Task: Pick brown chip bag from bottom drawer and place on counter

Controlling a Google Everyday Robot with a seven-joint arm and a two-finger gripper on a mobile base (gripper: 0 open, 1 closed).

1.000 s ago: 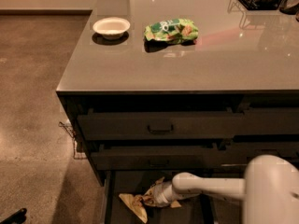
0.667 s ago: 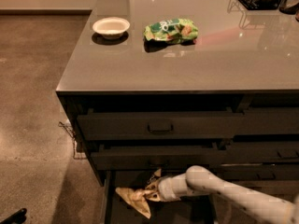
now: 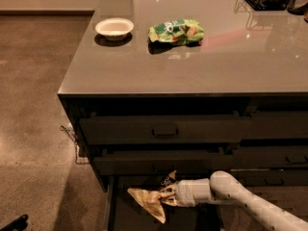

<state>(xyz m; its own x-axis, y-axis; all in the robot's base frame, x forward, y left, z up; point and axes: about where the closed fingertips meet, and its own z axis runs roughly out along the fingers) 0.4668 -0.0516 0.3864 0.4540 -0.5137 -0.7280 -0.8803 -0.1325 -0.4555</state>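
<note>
Brown chip bag (image 3: pixel 148 202), a wrinkly dark brown and tan foil packet with pale edges, hangs from the tip of the claw (image 3: pixel 168 195), which is clamped on its crumpled middle. One end droops down and to the left of the claw, so I judge the bag to be carried rather than lying flat. High above and beyond the claw spreads the large glossy grey bench (image 3: pixel 192 66), where the bag is meant to end up. Directly beneath the claw is the open dark grey bottom drawer (image 3: pixel 126 217), pulled out so the reach passes under the two shut handled drawers (image 3: pixel 163 129) just above the claw. The pale robot arm (image 3: pixel 231 196) trails off to the claw's right. Far above the claw, on the bench, lie a green chip bag (image 3: pixel 176 31) and, further left, a small white bowl (image 3: pixel 114 27).
</note>
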